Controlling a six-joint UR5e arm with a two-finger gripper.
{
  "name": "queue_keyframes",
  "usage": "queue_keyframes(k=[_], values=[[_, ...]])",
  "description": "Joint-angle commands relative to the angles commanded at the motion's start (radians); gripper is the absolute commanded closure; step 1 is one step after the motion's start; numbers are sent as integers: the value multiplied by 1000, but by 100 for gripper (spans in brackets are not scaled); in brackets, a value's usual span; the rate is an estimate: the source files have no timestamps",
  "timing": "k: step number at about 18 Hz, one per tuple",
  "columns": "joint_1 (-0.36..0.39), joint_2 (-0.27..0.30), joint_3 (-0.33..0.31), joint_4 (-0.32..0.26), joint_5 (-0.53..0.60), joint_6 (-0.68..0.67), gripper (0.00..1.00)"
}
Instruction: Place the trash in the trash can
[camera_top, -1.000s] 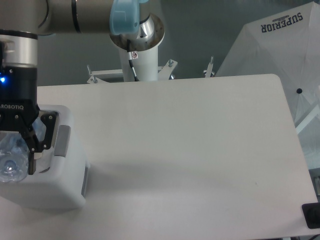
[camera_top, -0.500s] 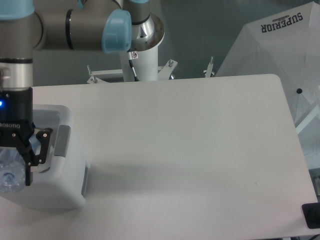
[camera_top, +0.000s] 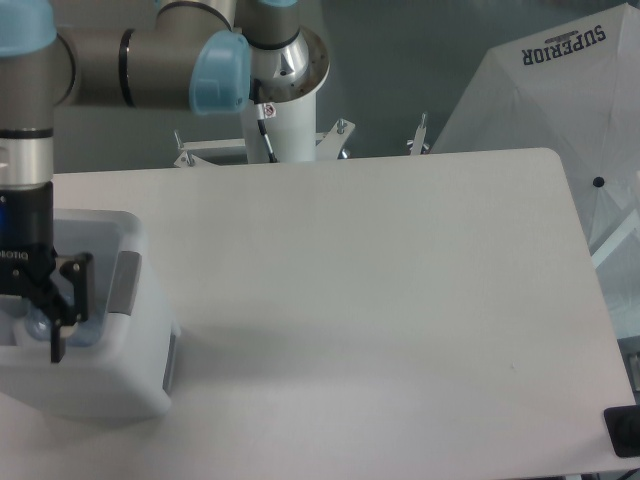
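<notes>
The white trash can (camera_top: 120, 370) is seen sitting at the near left corner of the tabletop (camera_top: 380, 300), its grey handle panel facing right. The gripper (camera_top: 35, 325) is being held at a slant into the open top of the can, partly cut off by the left edge of the picture. Only its right finger (camera_top: 62, 315) is plainly shown, a dark bar reaching below the rim. Just beside that finger, inside the can, a rounded bluish, translucent shape (camera_top: 36, 322) is being glimpsed; it appears to be part of the clear plastic bottle, though too little is shown for certainty. Whether the bottle is being clamped or is lying loose in the can cannot be told, and the width of the jaws cannot be told either, since the other finger is hidden. The crumpled wrapper is not being made out in this view. The arm (camera_top: 130, 70) is stretched across the top left, its grey links and light blue joint caps above the can. A white umbrella-like reflector marked SUPERIOR (camera_top: 560, 110) is standing beyond the far right corner.
</notes>
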Motion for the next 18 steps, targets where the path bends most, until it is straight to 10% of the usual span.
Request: queue_keyframes(k=[7,18], values=[[155,28,-3,-2,-3,6,0],[367,57,-110,-26,6,462,0]])
